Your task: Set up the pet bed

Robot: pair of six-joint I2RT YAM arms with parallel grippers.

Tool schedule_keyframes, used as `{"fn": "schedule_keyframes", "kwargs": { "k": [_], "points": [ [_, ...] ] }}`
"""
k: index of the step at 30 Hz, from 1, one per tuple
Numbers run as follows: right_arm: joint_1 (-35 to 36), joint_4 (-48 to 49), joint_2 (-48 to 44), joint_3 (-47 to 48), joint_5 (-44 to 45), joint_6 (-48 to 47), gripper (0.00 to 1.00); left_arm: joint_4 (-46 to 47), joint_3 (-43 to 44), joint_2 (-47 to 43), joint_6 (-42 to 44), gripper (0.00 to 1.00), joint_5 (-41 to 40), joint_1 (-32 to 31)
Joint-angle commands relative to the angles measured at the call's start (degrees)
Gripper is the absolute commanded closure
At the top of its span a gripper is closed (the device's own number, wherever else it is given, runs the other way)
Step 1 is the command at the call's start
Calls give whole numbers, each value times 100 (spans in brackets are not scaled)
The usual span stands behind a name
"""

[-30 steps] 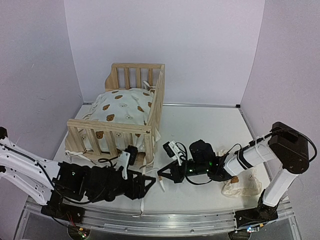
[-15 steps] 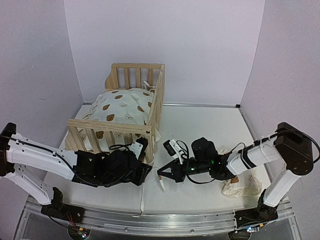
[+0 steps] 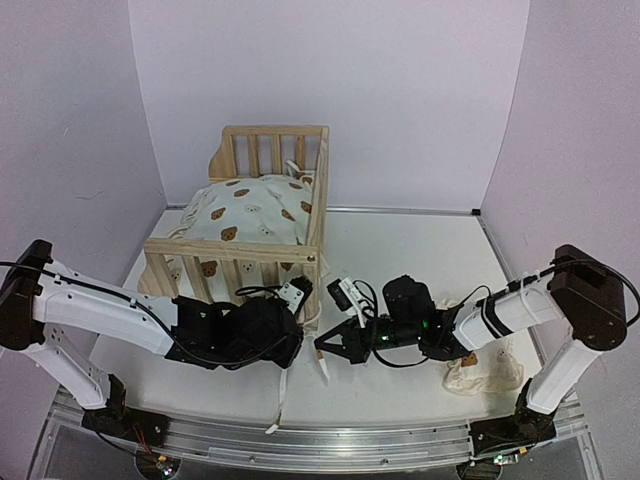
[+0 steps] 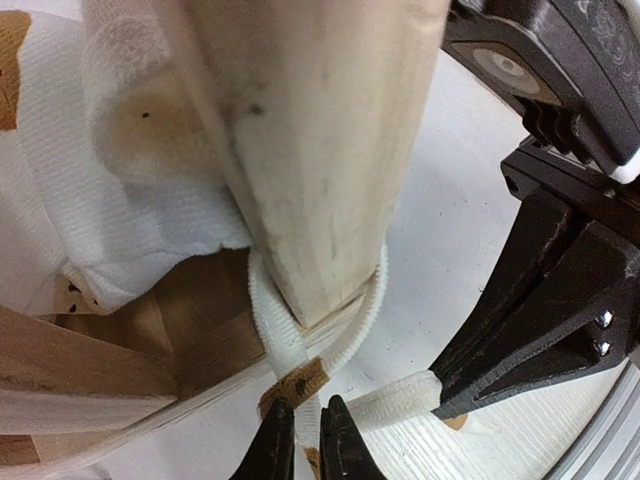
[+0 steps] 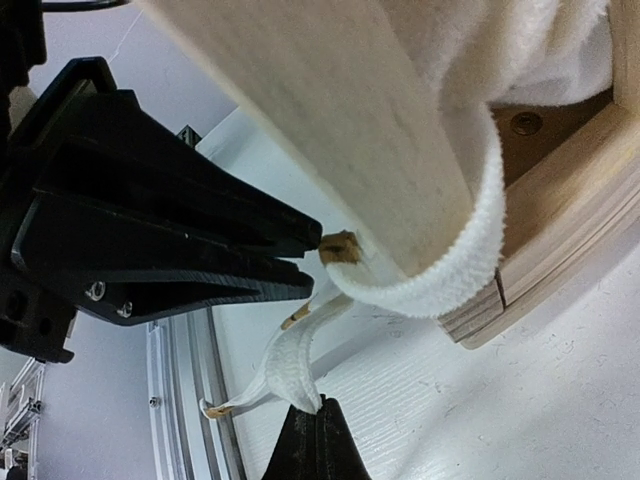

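Observation:
The pet bed (image 3: pixel 240 258), a pine slatted frame, stands at the back left with a bear-print cushion (image 3: pixel 255 208) inside it. A white cushion tie (image 4: pixel 268 300) loops round the bed's near corner post (image 4: pixel 310 150). My left gripper (image 4: pixel 308 405) is shut on one strand just below the post, by a brown tip. My right gripper (image 5: pixel 317 402) is shut on the other strand (image 5: pixel 290 365), pulled out over the table. In the top view the left gripper (image 3: pixel 297 338) and right gripper (image 3: pixel 322 348) meet tip to tip at that corner.
A small bear-print pillow (image 3: pixel 485 372) lies on the table under my right forearm. A loose strap (image 3: pixel 283 398) trails toward the table's metal front rail (image 3: pixel 330 440). Purple walls close in the back and both sides.
My left arm has reached forward from the near edge to the bed's corner post and its jaws have closed on the tie. The bed has shifted slightly. The right gripper has stayed in place.

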Motion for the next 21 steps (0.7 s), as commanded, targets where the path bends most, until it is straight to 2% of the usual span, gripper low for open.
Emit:
{"fn": "schedule_keyframes", "kwargs": {
  "k": [1, 3, 13, 21],
  "points": [
    [6, 332, -143, 1, 239, 156, 100, 173, 126, -173, 282, 91, 57, 16],
    [0, 336, -182, -32, 254, 139, 100, 403, -8, -339, 419, 91, 195, 10],
    [0, 356, -280, -99, 193, 92, 100, 1665, -492, -724, 1938, 75, 431, 0],
    [1, 367, -339, -111, 189, 93, 100, 2063, -419, -237, 2736, 75, 428, 101]
  ]
}}
